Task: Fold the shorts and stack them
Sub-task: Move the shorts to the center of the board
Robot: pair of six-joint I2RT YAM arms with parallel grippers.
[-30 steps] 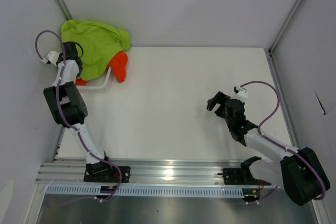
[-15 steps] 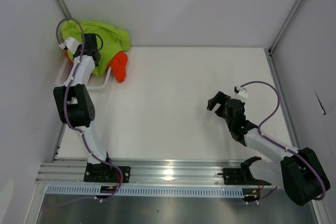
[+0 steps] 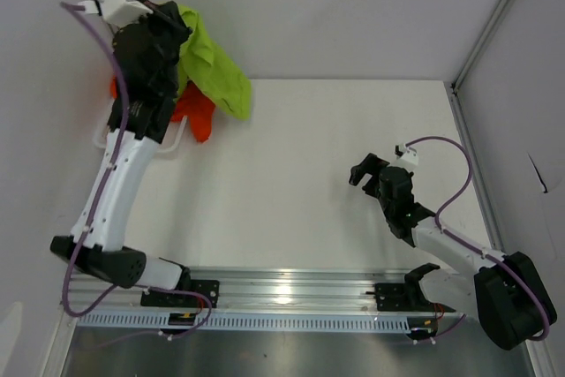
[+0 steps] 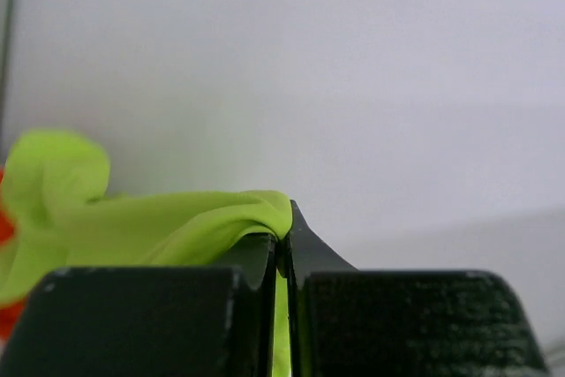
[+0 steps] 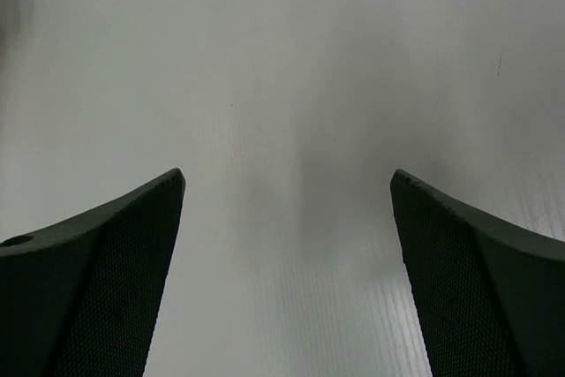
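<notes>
My left gripper (image 3: 179, 22) is raised high over the back left corner, shut on a fold of the lime green shorts (image 3: 216, 72), which hang from it towards the table. In the left wrist view the green fabric (image 4: 159, 227) is pinched between the closed jaws of the left gripper (image 4: 284, 229). The orange shorts (image 3: 196, 116) lie below in the white basket (image 3: 177, 140), partly hidden by my arm. Over the right side of the table my right gripper (image 3: 364, 169) is open and holds nothing; in the right wrist view this gripper (image 5: 287, 178) has only bare table between its fingers.
The white table (image 3: 309, 174) is walled in by grey panels with metal posts (image 3: 485, 33) at the back corners. The basket stands against the left wall. An aluminium rail (image 3: 282, 289) carries both arm bases at the near edge.
The left gripper closed on the green shorts in the basket and rose sharply, pulling them up and to the right. The orange shorts now show more. The right arm has not moved.
</notes>
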